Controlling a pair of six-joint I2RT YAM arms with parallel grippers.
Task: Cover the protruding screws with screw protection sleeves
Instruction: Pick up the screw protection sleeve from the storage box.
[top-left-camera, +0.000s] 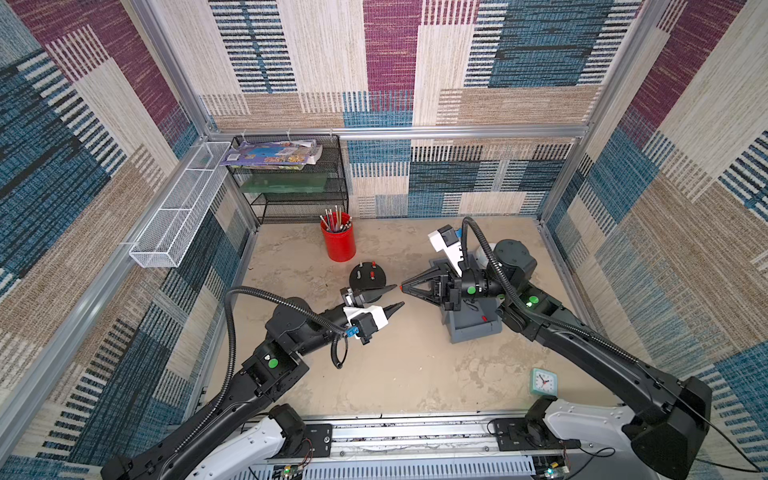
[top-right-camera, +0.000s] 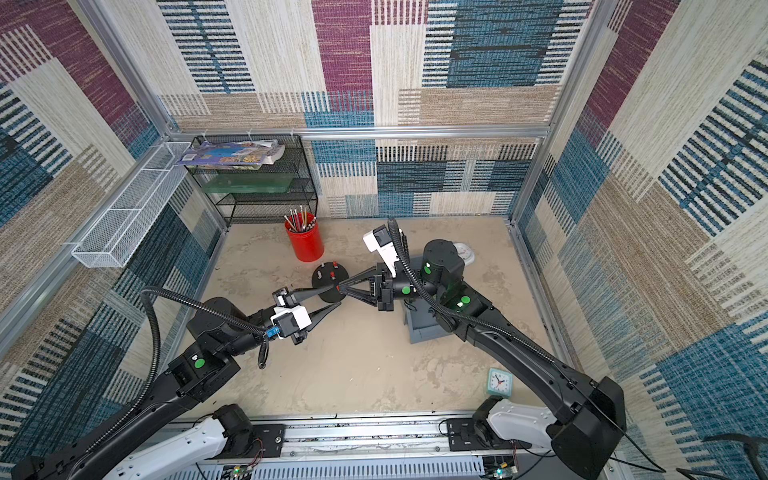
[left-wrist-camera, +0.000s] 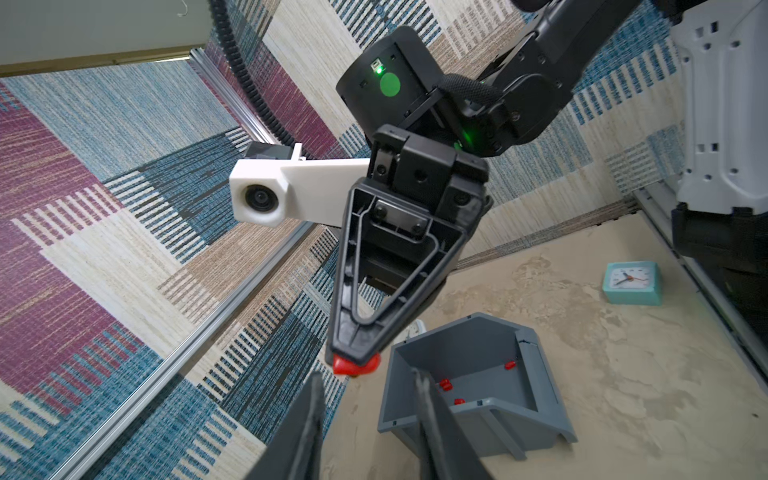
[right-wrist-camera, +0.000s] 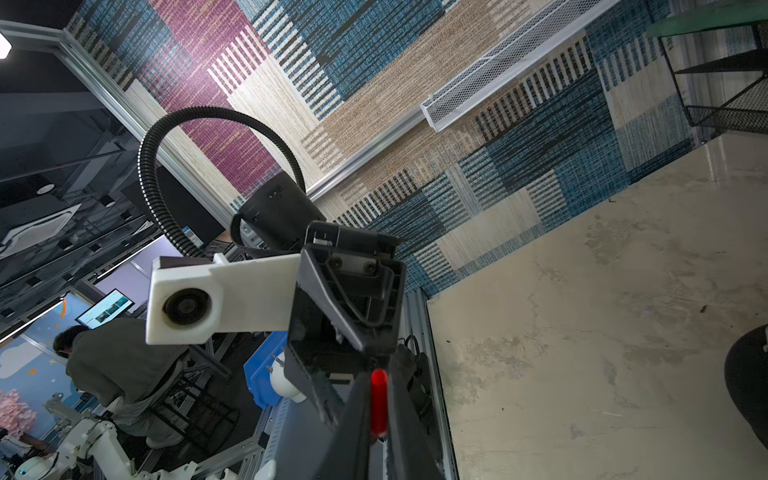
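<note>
Pinching a red sleeve (left-wrist-camera: 355, 365) at its very tip, the right pincer (top-left-camera: 403, 287) is closed on it and points roughly level across the worktop (top-left-camera: 415, 365) toward the left arm. The left pincer (top-left-camera: 399, 295) is part open and empty, jaws facing the right tip nose to nose. Both top views put the sleeve right at the mouth of that gap, close by the farther left jaw; contact unclear. In the left wrist view the sleeve lies crosswise over the right tip, long axis across the jaws, not along them; can't tell whether it stands upright. The black base (top-left-camera: 363, 286) sits on the worktop just past both tips, farther out and toward the robot's left of the sleeve. Of the protruding screws (top-left-camera: 360, 264), at least one is bare on the side away from the right arm, and two wear red caps (top-left-camera: 373, 263). Spare sleeves (left-wrist-camera: 444, 384) lie in the grey bin (left-wrist-camera: 519, 432) under the right arm. Judgement: this looks like a pass or regrip between pincers before capping. The sleeve is dead ahead of the left jaws. Both tips are about equally near the base, the left a touch nearer the bare stud.
</note>
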